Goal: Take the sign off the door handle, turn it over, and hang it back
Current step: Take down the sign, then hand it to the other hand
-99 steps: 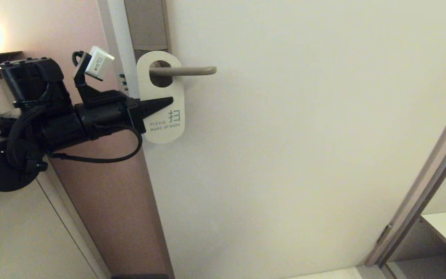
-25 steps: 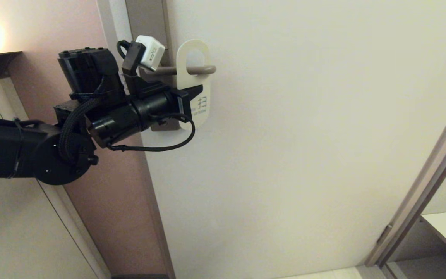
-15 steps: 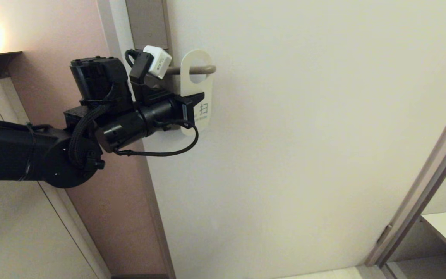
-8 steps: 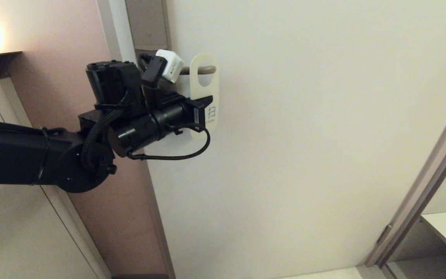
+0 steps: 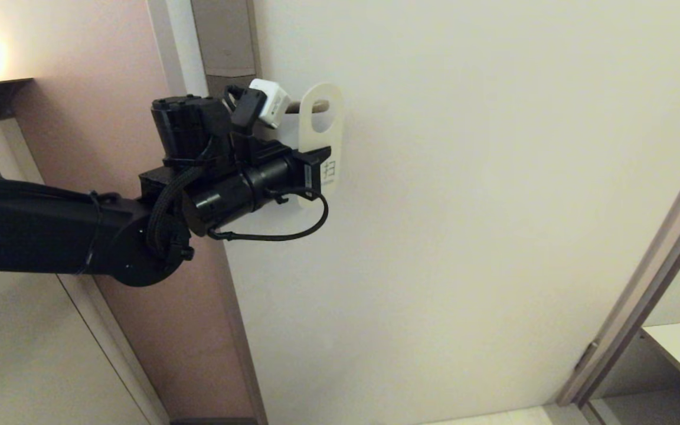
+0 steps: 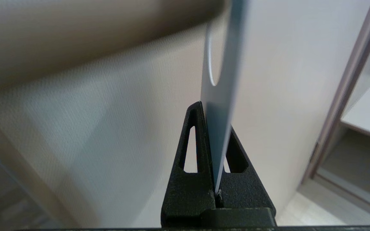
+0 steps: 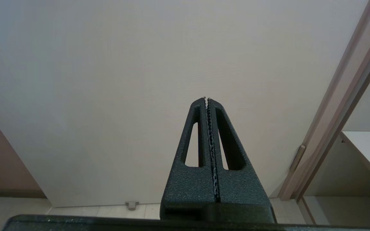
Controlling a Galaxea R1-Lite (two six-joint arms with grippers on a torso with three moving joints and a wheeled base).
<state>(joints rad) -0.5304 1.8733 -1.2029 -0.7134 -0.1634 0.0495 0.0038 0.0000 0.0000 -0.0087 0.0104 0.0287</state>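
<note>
Broad pale door (image 5: 493,206), flat with a fine woven-looking grain, filling most of the scene from the head camera; dusty pink wall panel (image 5: 110,77) to its left, smooth and matte. Bulky black left arm (image 5: 51,230) reaching in from the left, round-jointed, wrapped with braided sleeve and a looping black cable (image 5: 275,236), a small white cube-shaped block (image 5: 269,101) perched on top. Slim beige-bronze door handle (image 5: 310,107), a matte metal lever, mostly hidden behind that block, only its rounded tip showing through the sign's hole. Thin stiff sign (image 5: 321,139), oblong with rounded ends and an oval hole, white face outward with printed lettering, turned nearly edge-on and hanging at the very tip of the lever. Left gripper (image 6: 215,128), two tapered black textured fingers with triangular cut-outs, clamped tight on the lower part of the sign, card edge wedged between them. Right gripper (image 7: 207,99), same black grainy wedge shape, toothed inner edges pressed together on nothing, pointed at bare door well below and apart from the handle.
</note>
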